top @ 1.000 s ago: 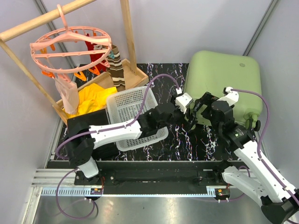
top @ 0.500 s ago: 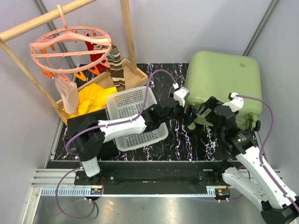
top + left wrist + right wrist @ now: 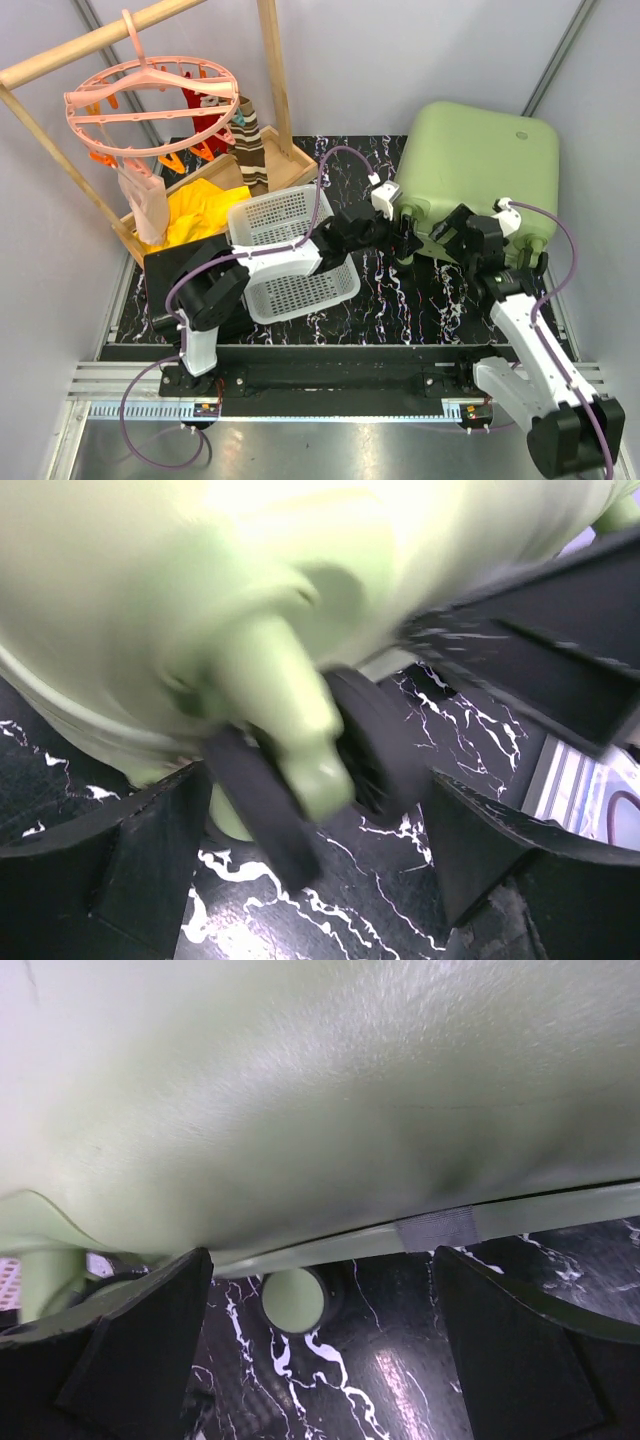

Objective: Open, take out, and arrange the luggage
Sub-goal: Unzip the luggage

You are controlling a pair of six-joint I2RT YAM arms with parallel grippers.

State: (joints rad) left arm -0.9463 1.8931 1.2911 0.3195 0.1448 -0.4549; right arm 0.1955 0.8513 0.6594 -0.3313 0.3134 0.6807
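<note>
At 1 luggage point(image 3: 480, 160), 2 wide-open, empty end effectors: left end effector point(image 3: 318, 820) astride 1 wheel point(image 3: 372, 742), right end effector point(image 3: 320, 1300).

You have a black marbled table point(image 3: 420, 300) carrying the luggage point(image 3: 480, 160) at right, a white basket point(image 3: 300, 290) at centre, a wooden rack point(image 3: 290, 165) and, apparently, a black case point(image 3: 165, 265) at left.

The luggage point(image 3: 480, 165) is showing a hard light-green shell, smooth with a fine matt grain and a soft sheen up close. Its wheel point(image 3: 375, 750) is looking dark and matt, perhaps rubber, though blur is hiding the detail. The surface point(image 3: 400, 300) is gleaming glossy black with white marble veining. The basket point(image 3: 300, 290) is reading as white perforated plastic, the rack point(image 3: 276, 70) as bare pale wood, the round hanger point(image 3: 150, 68) as pink plastic, and the yellow cloth point(image 3: 200, 215) as soft, crumpled fabric.
</note>
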